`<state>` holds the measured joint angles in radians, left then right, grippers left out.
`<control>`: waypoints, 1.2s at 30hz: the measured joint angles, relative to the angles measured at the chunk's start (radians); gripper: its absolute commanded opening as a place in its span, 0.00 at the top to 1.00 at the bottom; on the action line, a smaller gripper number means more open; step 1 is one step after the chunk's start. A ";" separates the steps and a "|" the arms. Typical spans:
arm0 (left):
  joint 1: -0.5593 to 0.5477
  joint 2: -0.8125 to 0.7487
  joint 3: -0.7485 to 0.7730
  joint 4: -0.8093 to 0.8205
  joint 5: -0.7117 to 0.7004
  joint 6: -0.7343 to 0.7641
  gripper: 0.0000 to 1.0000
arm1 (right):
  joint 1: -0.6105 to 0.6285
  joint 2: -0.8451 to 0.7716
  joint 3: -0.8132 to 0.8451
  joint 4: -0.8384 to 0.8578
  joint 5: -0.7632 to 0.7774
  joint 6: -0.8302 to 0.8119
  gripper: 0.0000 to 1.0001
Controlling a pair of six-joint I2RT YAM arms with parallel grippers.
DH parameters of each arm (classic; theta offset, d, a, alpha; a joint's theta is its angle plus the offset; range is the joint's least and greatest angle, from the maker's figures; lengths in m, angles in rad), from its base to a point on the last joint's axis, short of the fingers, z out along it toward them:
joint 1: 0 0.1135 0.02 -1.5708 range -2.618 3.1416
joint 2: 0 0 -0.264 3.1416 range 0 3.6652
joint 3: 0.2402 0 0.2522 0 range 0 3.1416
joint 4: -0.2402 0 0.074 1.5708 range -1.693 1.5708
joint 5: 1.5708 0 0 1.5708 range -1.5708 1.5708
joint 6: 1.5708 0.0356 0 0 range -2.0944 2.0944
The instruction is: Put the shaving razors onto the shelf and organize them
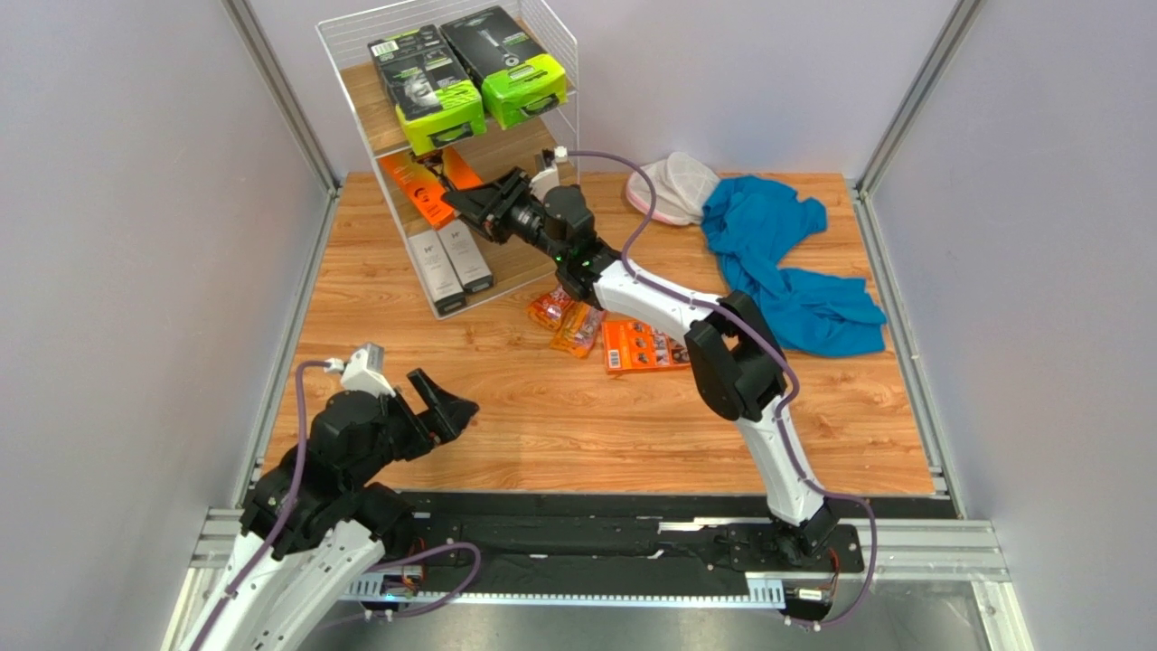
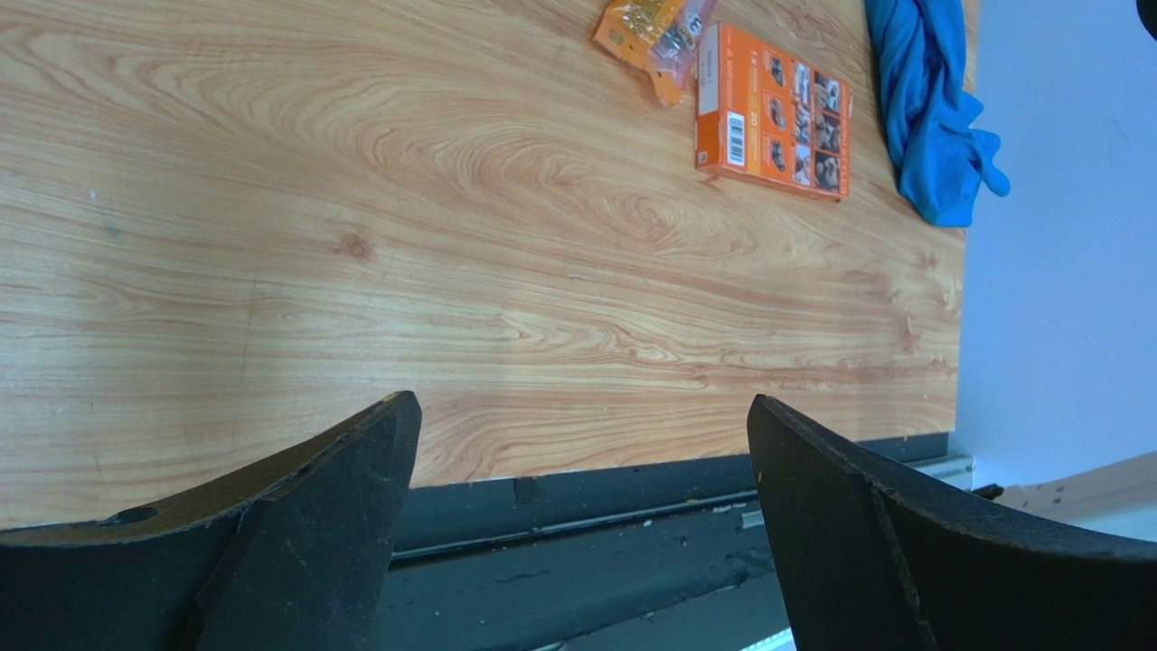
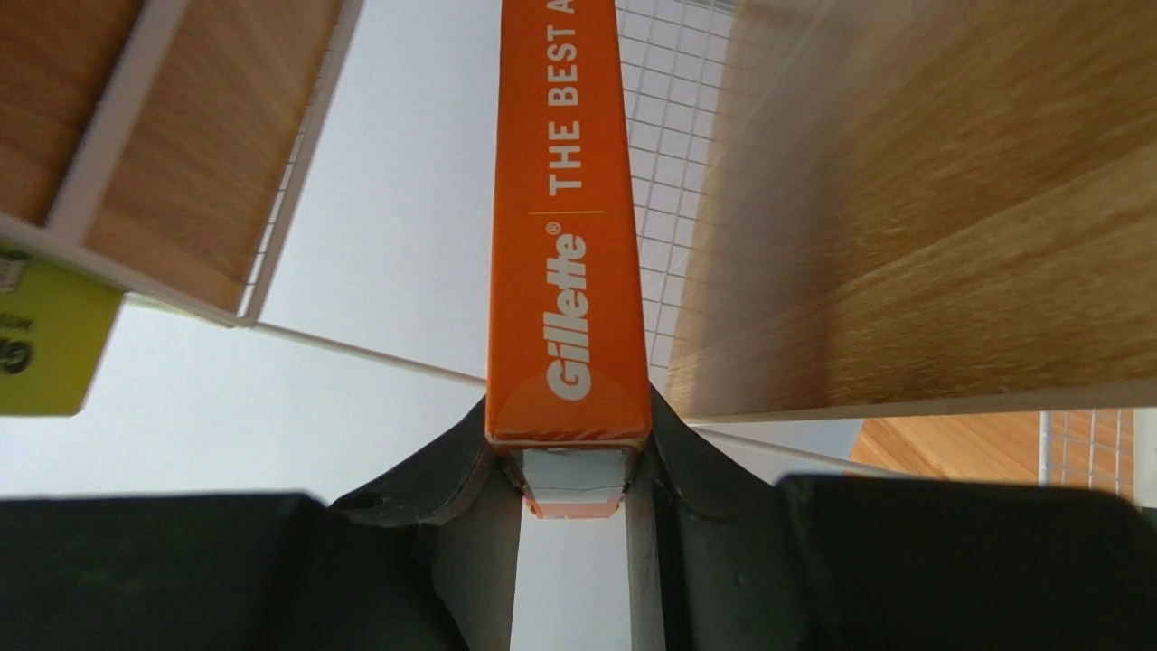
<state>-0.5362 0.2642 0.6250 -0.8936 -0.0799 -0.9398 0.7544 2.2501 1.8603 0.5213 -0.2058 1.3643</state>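
Right gripper (image 3: 571, 468) — tight around Gillette box (image 3: 564, 204)

Wide-spread left claw (image 2: 581, 403), orange box (image 2: 772, 111), small orange packs (image 2: 652, 30), blue cloth (image 2: 937, 109)

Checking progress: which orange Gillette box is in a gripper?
The box at the shelf, clamped in the right gripper; the other box lies flat on the table.

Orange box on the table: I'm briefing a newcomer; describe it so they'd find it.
Start at the white wire shelf, then look right, onto the table. The orange box lies flat there, wider than the small blister packs at its left.
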 measured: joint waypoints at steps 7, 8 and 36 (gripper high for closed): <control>0.000 -0.003 0.000 0.000 0.008 0.000 0.01 | 0.008 0.036 0.064 -0.089 0.041 0.015 0.83; 0.000 -0.003 0.000 0.000 0.011 0.000 0.01 | 0.008 0.048 0.092 -0.111 0.040 0.016 0.79; 0.000 -0.028 -0.011 0.000 0.031 0.002 0.01 | 0.052 -0.051 -0.113 -0.126 -0.004 0.027 0.00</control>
<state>-0.5362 0.2363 0.6136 -0.8932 -0.0486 -0.9379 0.8066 2.1990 1.7470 0.3954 -0.2100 1.3914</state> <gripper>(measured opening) 0.990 0.903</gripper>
